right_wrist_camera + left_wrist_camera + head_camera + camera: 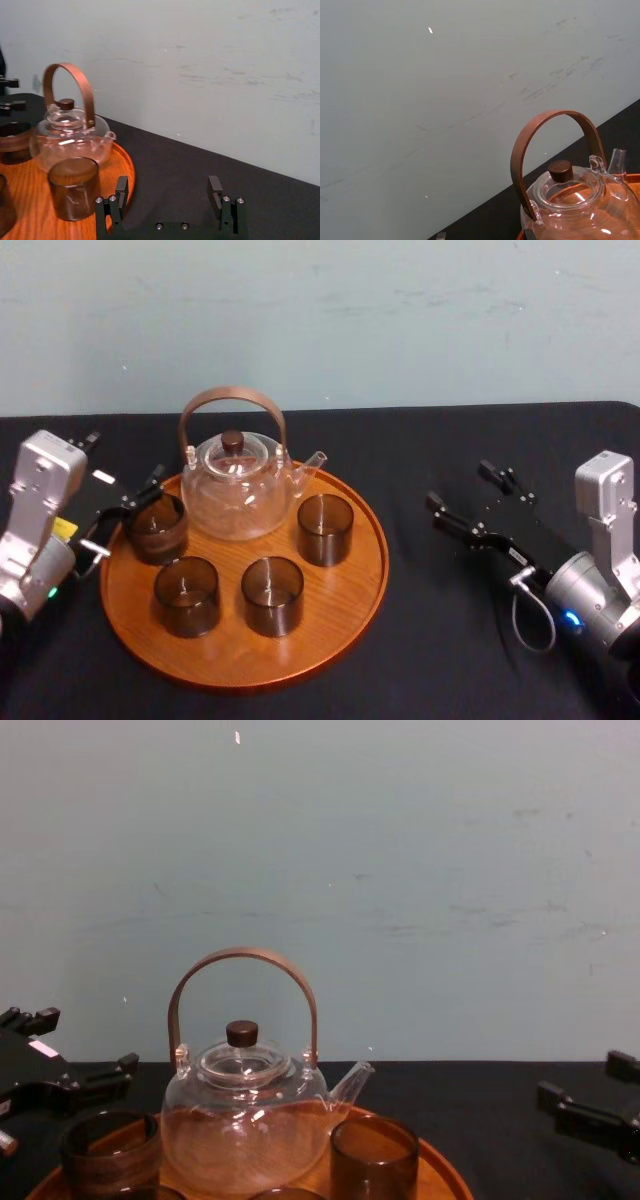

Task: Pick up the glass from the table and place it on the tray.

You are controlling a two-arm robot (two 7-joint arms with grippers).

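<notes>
Glass on tray's back-left, left claw spread at it, right claw idle over table.
Glass [157, 530] stands upright on the tray [345, 615] near its left rim, just beside the teapot [238, 490]. Left claw [128, 512] is at the tray's left edge with its fingers apart and the tips right by the glass; can't tell if they touch it. Three other glasses [272, 595] are upright on the tray in front of and to the right of the teapot. Right claw [468, 492] is spread wide and holding nothing, above the black table [440, 640] to the tray's right.
</notes>
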